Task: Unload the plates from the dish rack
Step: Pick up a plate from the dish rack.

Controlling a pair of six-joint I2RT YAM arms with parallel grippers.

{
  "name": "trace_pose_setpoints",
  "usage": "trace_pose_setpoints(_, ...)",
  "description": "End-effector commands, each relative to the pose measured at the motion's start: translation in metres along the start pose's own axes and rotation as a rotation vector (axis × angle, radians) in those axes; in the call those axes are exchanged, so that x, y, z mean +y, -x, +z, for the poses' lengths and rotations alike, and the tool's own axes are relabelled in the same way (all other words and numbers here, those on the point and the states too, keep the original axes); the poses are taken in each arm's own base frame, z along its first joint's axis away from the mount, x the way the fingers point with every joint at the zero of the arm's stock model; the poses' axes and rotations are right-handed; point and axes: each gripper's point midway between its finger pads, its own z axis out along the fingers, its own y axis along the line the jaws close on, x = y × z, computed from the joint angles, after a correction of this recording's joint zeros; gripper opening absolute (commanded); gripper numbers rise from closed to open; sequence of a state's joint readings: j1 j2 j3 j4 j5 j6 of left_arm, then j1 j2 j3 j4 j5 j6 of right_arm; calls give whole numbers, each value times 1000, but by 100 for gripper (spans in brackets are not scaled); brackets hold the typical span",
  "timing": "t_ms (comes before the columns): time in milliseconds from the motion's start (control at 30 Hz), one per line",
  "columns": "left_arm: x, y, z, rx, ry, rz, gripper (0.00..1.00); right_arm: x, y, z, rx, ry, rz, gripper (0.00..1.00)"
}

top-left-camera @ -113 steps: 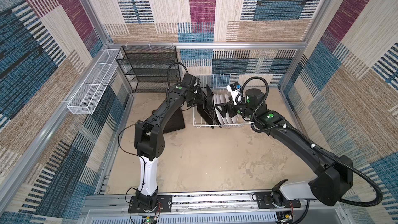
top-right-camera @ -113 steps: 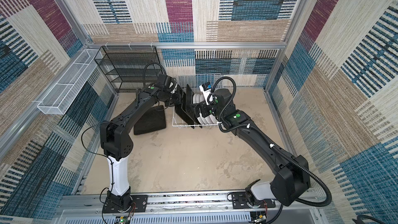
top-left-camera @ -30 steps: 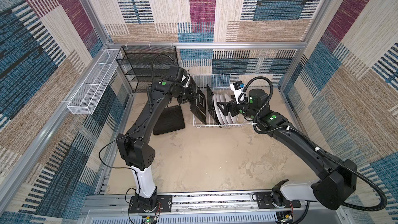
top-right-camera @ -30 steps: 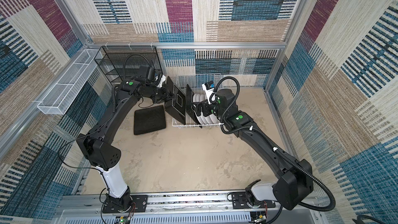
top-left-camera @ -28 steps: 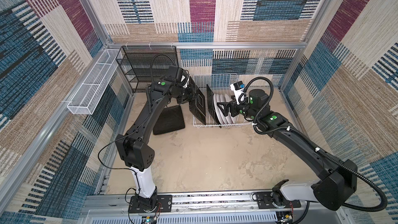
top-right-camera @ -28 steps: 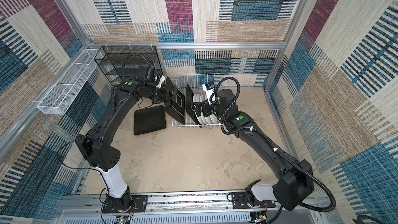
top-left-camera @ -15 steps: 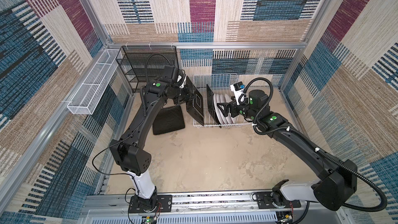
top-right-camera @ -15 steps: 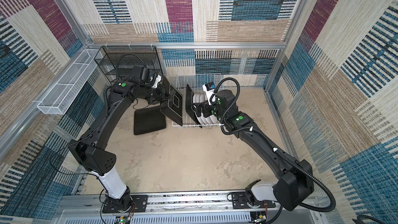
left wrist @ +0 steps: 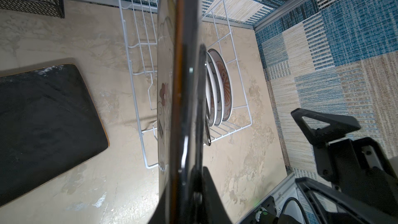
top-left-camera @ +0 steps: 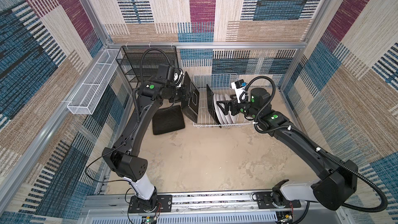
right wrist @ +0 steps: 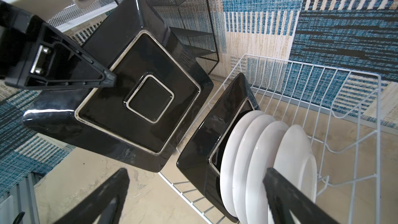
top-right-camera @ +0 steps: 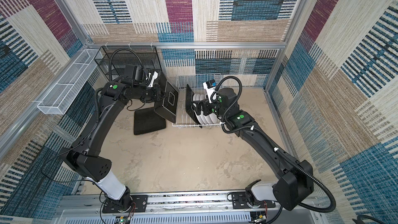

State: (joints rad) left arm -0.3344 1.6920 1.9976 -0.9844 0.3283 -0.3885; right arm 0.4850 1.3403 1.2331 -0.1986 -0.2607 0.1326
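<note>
My left gripper (top-left-camera: pixel 184 93) (top-right-camera: pixel 161 96) is shut on the rim of a square plate (top-left-camera: pixel 192 101) (top-right-camera: pixel 170 102) (right wrist: pixel 140 95). It holds the plate upright in the air, just left of the dish rack (top-left-camera: pixel 215 124) (top-right-camera: pixel 193 126) (right wrist: pixel 323 78). The left wrist view shows the plate edge-on (left wrist: pixel 178 82). A second square plate (top-left-camera: pixel 210 102) (right wrist: pixel 215 130) and several round plates (top-left-camera: pixel 224 113) (top-right-camera: pixel 204 117) (right wrist: pixel 269 158) stand in the rack. My right gripper (top-left-camera: pixel 221 106) (right wrist: pixel 196 173) is open beside the round plates, gripping nothing.
A flat black square thing (top-left-camera: pixel 168 122) (top-right-camera: pixel 148 121) (left wrist: pixel 43 121) lies on the table left of the rack. Behind it stands a black mesh shelf unit (top-left-camera: pixel 150 61). A long white mesh basket (top-left-camera: pixel 92 91) hangs on the left wall.
My left arm has drawn the square plate out of the rack, up and to the left. The right arm has stayed where it was, still open.
</note>
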Motion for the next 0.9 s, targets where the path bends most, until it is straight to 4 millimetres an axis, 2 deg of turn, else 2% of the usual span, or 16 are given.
trace_pose_setpoints(0,-14,31,-13,-142,-35,150,0,7,11,1,-29,51,28,100)
trace_pose_setpoints(200,-14,38,-19,-175,-8,244,0,7,14,6,6,84,106,100)
trace_pose_setpoints(433,-27,46,-32,-225,-25,421,0,-5,10,24,108,103,262,100)
trace_pose_setpoints(633,-34,47,-44,-295,3,595,0,-2,22,25,122,257,435,100)
trace_pose_setpoints(867,-40,48,-61,-420,67,775,0,0,41,29,150,308,528,100)
